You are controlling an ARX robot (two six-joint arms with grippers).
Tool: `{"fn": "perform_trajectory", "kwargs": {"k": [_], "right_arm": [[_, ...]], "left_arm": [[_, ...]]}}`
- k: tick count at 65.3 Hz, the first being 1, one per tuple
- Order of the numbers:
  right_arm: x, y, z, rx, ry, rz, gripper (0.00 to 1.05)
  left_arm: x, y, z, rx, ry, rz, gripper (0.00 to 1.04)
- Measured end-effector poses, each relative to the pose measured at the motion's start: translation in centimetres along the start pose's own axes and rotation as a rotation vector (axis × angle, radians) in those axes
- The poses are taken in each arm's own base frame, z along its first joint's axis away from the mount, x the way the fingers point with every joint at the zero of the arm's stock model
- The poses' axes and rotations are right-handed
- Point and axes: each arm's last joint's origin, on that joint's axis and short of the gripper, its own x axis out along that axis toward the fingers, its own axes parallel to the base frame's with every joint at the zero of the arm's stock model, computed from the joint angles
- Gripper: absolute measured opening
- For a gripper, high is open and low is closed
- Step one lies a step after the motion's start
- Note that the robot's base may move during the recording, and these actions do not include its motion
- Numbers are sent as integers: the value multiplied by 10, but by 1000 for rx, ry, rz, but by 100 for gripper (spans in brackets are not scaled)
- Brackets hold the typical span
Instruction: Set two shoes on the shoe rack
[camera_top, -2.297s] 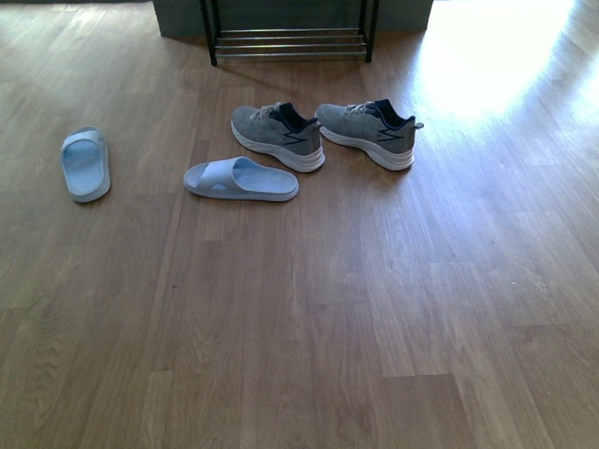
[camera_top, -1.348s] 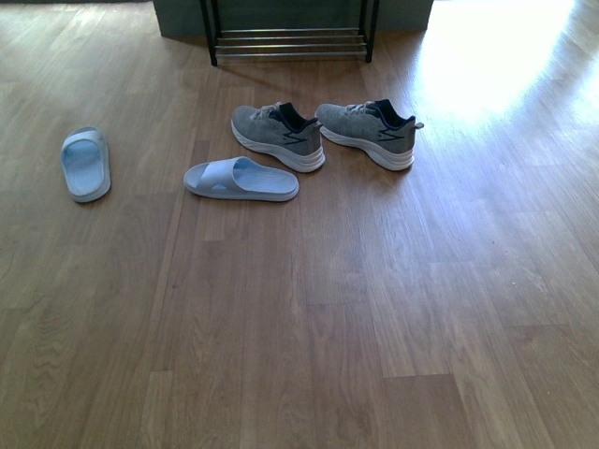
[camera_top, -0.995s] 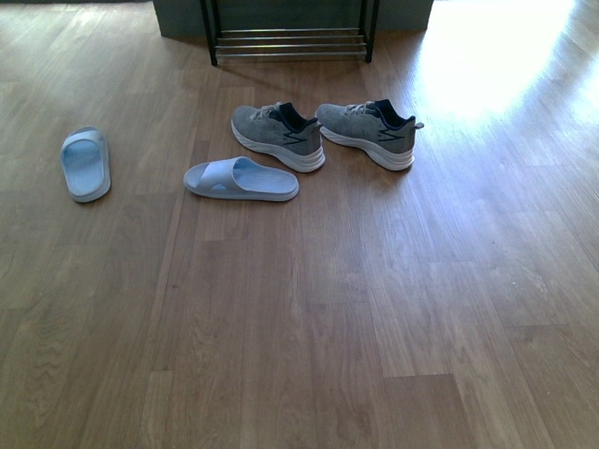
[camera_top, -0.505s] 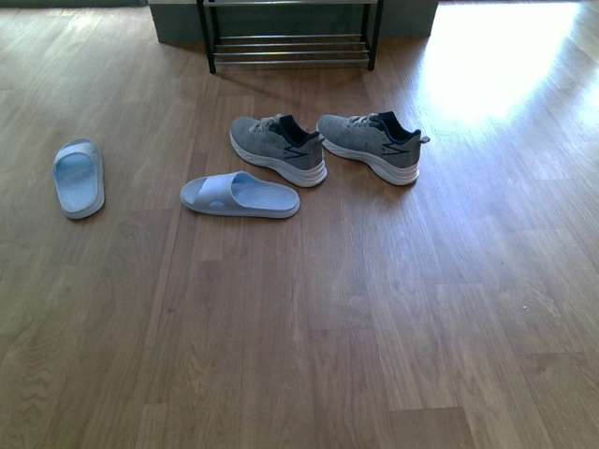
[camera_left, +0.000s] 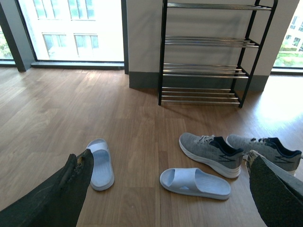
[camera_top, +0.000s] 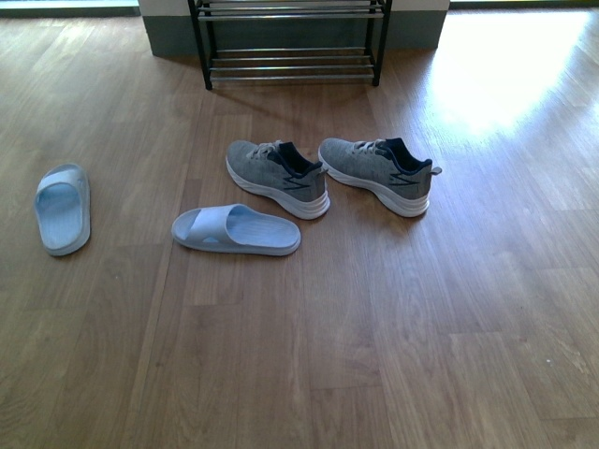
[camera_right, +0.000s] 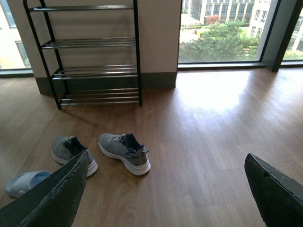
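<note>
Wood floor point(camera_top: 374, 355), windows point(camera_left: 71, 28), trees point(camera_right: 222, 40), perhaps buildings point(camera_right: 236, 12).

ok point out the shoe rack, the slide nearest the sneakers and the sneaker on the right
shoe rack point(camera_left: 203, 71), left wrist view, on the chrome bars of a middle tier
slide nearest the sneakers point(camera_top: 253, 229), front view, on its footbed
right sneaker point(camera_top: 370, 168), front view, on its grey knit side

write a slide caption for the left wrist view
Left gripper open above wood floor: grey sneakers, pale blue slides, shoe rack ahead.
</note>
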Motion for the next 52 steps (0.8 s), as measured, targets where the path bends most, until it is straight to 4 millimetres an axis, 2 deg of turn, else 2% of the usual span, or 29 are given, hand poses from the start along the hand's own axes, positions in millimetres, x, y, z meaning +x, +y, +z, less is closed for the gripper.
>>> {"fn": "perform_trajectory", "kwargs": {"k": [52], "right_arm": [[0,0,0,0,0,0,96]], "left_arm": [[0,0,0,0,0,0,95]]}}
